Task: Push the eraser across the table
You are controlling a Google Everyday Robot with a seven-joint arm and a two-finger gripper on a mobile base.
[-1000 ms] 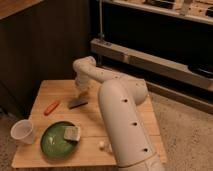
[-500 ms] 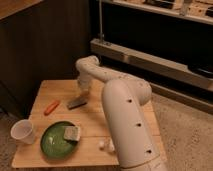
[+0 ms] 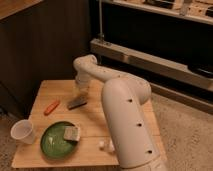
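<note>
The end effector [image 3: 80, 94] hangs at the tip of the white arm [image 3: 122, 117], which bends at its elbow over the far side of the surface [image 3: 47, 92] and drops down towards it. It sits low, right at the far long edge of the eraser [image 3: 76, 104]; whether it touches the block or is just clear of it cannot be told, and how wide or narrow it is cannot be told either, since it blurs into the pale wood behind it

The eraser lies directly on the camera's side of the end effector, near the middle of the surface. Its long axis runs roughly left to right in the view, with the right end tilted slightly towards the far edge. A push from where the end effector stands would likely meet the long side broadly rather than an end, so the block should slide without much turning, provided contact stays near its middle

The eraser is a small flat dark block, grey on top with a darker near edge, lying flat. The orange carrot-like thing [image 3: 51, 106] lies near its left end, apart from it. The green plate [image 3: 50, 145], carrying a pale sponge [image 3: 71, 133], sits nearer the camera, in the likely path of a push that way
</note>
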